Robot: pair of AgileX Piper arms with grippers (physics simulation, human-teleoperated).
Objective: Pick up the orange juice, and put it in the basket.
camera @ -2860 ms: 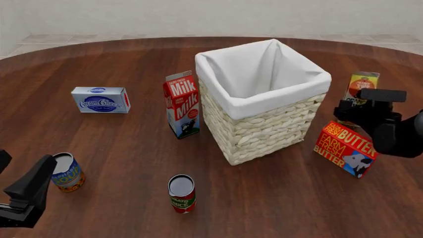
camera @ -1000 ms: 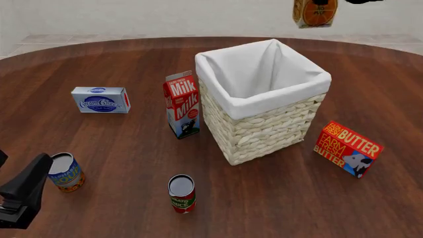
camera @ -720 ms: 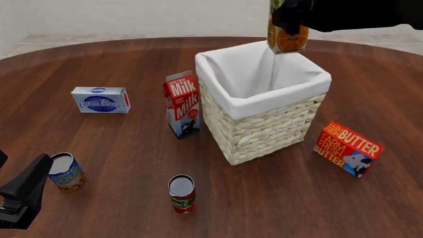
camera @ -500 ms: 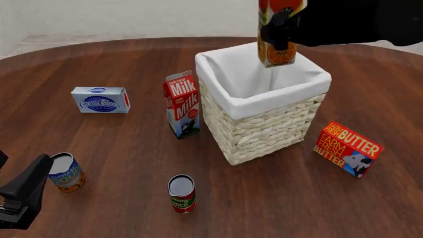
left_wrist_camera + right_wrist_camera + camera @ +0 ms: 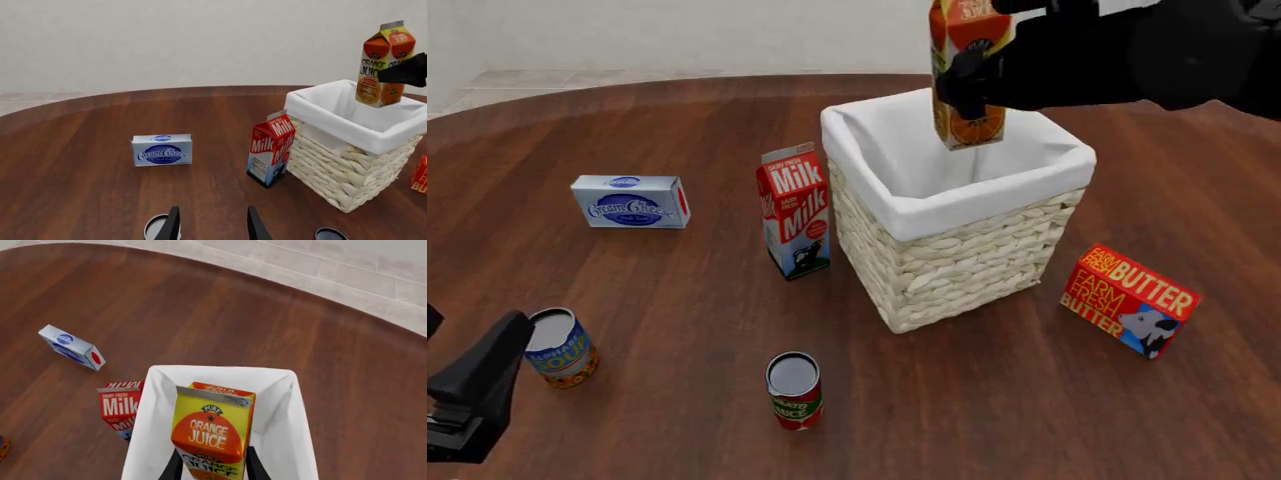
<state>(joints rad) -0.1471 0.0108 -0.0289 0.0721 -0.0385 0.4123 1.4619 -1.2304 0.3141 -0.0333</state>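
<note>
While the left gripper (image 5: 474,385) sits low at the near edge, jaws apart and empty, a blue can (image 5: 561,347) stands just beside it. Farther in, the right gripper (image 5: 968,75) clamps the orange juice (image 5: 964,80) upright, held above the basket (image 5: 958,215) opening, milk carton (image 5: 794,210) beside the basket.

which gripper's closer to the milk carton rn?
Right. The right gripper hangs above the basket beside the milk carton, shut on the orange juice. The left gripper sits open at the table's near-left edge, farther away, by a can.
</note>
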